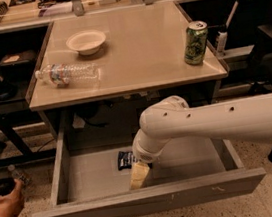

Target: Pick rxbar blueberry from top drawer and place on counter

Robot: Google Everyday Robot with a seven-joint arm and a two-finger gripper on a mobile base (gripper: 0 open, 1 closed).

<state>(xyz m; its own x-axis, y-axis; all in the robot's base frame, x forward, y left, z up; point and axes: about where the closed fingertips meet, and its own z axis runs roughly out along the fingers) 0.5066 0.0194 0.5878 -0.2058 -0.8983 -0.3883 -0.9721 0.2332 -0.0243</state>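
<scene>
The top drawer (pixel 85 180) is pulled open below the counter (pixel 133 55). The rxbar blueberry (pixel 125 159), a dark navy wrapper with white lettering, lies flat on the drawer bottom near its middle, partly covered by my arm. My gripper (pixel 139 174) reaches down into the drawer right beside the bar, its pale finger tip near the drawer's front. The white arm comes in from the right above the drawer.
On the counter lie a clear water bottle (pixel 68 73) on its side, a white bowl (pixel 86 40) and a green can (pixel 195 42). A person's hand (pixel 6 207) shows at the lower left beside the drawer. Shelves and a chair stand around.
</scene>
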